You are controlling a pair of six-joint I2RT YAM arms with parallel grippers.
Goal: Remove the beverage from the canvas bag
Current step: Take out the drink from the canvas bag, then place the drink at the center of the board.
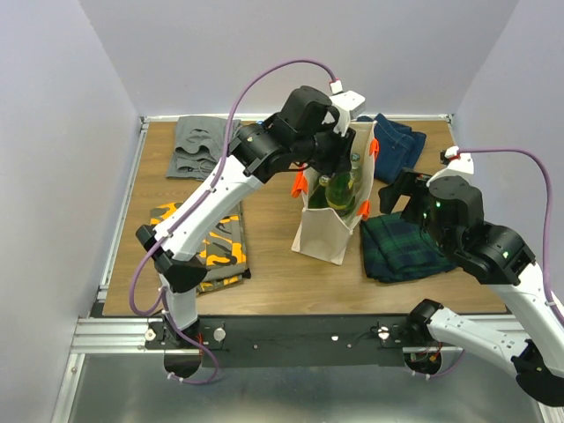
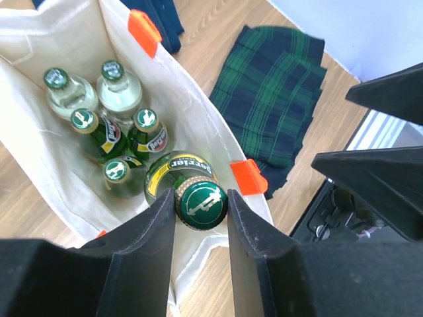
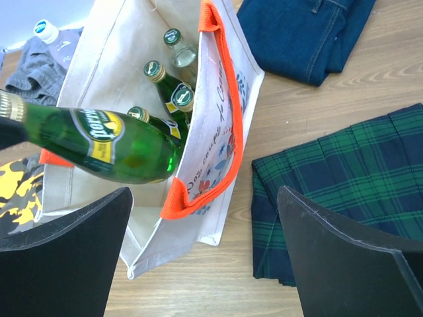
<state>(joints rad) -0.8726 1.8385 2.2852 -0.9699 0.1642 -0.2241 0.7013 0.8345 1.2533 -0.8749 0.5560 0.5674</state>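
Observation:
The cream canvas bag with orange handles stands mid-table and holds several bottles. My left gripper is shut on the cap of a green Perrier bottle and holds it lifted at the bag's mouth. In the right wrist view that bottle hangs with its lower end inside the bag. In the top view it shows under the left gripper. My right gripper is open and empty, right of the bag, over the wood.
Several green and clear bottles stay inside the bag. A dark green plaid cloth lies right of it, blue jeans behind, a grey garment back left, an orange-patterned cloth left.

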